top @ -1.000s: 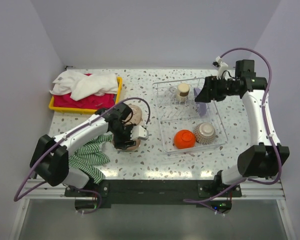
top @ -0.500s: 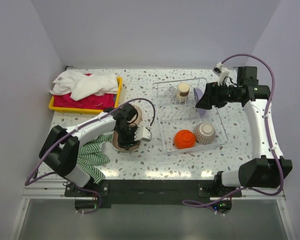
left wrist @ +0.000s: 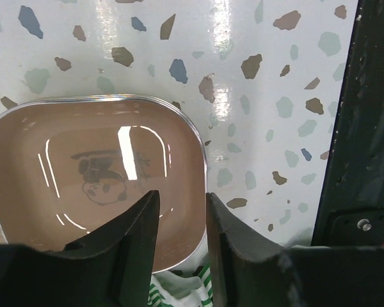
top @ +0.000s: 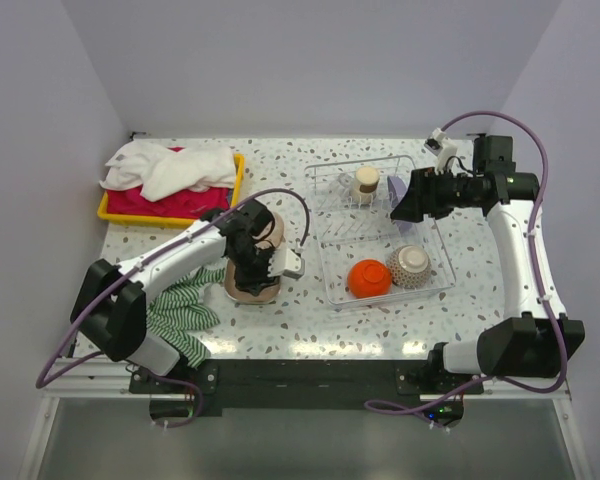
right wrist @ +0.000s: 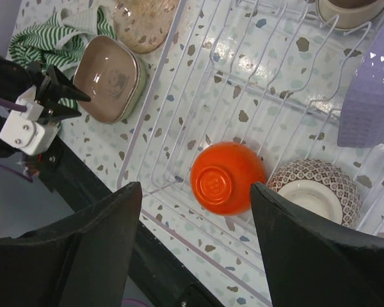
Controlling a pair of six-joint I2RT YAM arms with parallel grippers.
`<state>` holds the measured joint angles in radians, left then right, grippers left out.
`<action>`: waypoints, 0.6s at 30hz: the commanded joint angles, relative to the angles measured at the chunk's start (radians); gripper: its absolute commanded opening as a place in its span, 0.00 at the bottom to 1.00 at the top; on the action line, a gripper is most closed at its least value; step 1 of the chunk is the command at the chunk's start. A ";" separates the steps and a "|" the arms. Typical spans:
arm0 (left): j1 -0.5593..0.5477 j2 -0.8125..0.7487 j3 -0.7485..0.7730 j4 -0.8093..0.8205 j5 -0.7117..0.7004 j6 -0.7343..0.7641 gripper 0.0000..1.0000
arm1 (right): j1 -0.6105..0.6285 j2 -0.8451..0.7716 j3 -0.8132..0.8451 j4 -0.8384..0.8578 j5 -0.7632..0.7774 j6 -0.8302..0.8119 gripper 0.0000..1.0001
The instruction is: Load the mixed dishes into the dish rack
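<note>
- Brown rounded-square plate (left wrist: 96, 185) lies flat, hollow side up, on the speckled table (top: 280, 335) at the near left. Its left edge rests by a green striped cloth (top: 185, 310).
- Left gripper (left wrist: 181, 198) is at this plate. In the wrist view the plate spreads ahead and to the left of the fingers. Its right-hand rim runs up through the gap between them, with one finger over the hollow and one outside.
- Its jaws stand a little apart astride that rim. Whether they already pinch it cannot be told.
- This plate is nearly square, so it has no real long axis. The straddled side runs in line with the fingers.
- Dish rack (top: 327, 262) lies to the plate's right across a strip of bare table, long axis running near to far. The left arm is much the nearer to the plate.
- Inside the rack, an upturned orange bowl (top: 368, 277) and a speckled bowl (top: 412, 263) sit at the near end. A lilac plate (right wrist: 371, 96) stands farther back.
- Right gripper (top: 398, 203) hovers over the rack's far right, jaws wide apart and empty.
</note>
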<state>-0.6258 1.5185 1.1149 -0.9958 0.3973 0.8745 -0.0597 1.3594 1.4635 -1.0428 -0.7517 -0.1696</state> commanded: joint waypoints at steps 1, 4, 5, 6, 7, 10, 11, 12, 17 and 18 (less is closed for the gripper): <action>-0.011 -0.014 -0.024 -0.034 0.040 0.001 0.38 | -0.002 0.001 0.008 0.007 -0.028 -0.010 0.72; -0.012 0.003 -0.046 0.000 0.019 -0.011 0.39 | -0.002 0.001 0.014 0.007 -0.026 -0.008 0.72; -0.012 0.008 -0.046 0.015 0.015 -0.012 0.39 | 0.000 0.001 0.014 0.007 -0.023 -0.008 0.72; -0.012 0.017 -0.043 0.023 0.012 -0.012 0.40 | 0.000 0.001 0.012 0.004 -0.020 -0.008 0.72; -0.012 0.023 -0.038 0.029 0.006 -0.012 0.40 | 0.000 -0.002 0.011 0.004 -0.017 -0.008 0.72; -0.011 0.074 -0.014 0.013 0.006 -0.008 0.39 | 0.000 -0.003 0.003 -0.002 -0.011 -0.014 0.72; -0.012 0.091 0.000 0.003 0.005 -0.014 0.38 | 0.000 -0.005 0.001 -0.002 -0.009 -0.015 0.72; -0.012 0.116 0.006 0.002 0.005 -0.019 0.38 | 0.000 -0.006 0.000 -0.003 -0.006 -0.016 0.72; -0.012 0.146 0.020 0.005 0.031 -0.022 0.29 | -0.002 -0.006 -0.003 -0.002 -0.002 -0.016 0.72; -0.012 0.149 0.023 0.002 0.032 -0.023 0.28 | 0.000 -0.008 -0.003 -0.003 -0.001 -0.016 0.72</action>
<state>-0.6353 1.6650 1.0889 -0.9897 0.4004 0.8574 -0.0597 1.3617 1.4635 -1.0431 -0.7509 -0.1699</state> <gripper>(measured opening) 0.309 0.724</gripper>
